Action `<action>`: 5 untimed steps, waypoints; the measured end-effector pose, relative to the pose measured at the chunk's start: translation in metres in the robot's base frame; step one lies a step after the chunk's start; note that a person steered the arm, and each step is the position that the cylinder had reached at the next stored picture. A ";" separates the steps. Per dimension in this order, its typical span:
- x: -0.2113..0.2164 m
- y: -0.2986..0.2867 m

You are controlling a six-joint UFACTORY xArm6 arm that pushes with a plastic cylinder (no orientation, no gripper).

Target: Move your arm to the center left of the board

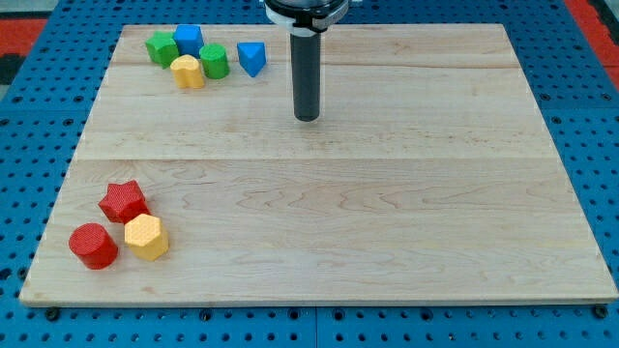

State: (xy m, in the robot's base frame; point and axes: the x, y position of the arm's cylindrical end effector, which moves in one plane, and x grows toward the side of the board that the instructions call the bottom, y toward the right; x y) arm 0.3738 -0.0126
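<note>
My tip [307, 118] rests upper centre on the counter [387, 222], touching no block. There is no claw; the stiff rod only slides toward centre left, nothing to grasp.

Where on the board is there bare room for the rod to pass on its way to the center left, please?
Bare wood runs from my tip toward the view's left edge, between the top-left cluster around the yellow block and the bottom-left trio around the red star block. The board's right half is free too. Those two corners are crowded.

one raised view looks down across the whole board [387, 232]
</note>
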 end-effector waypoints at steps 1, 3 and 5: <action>0.008 -0.069; 0.008 -0.155; 0.055 -0.228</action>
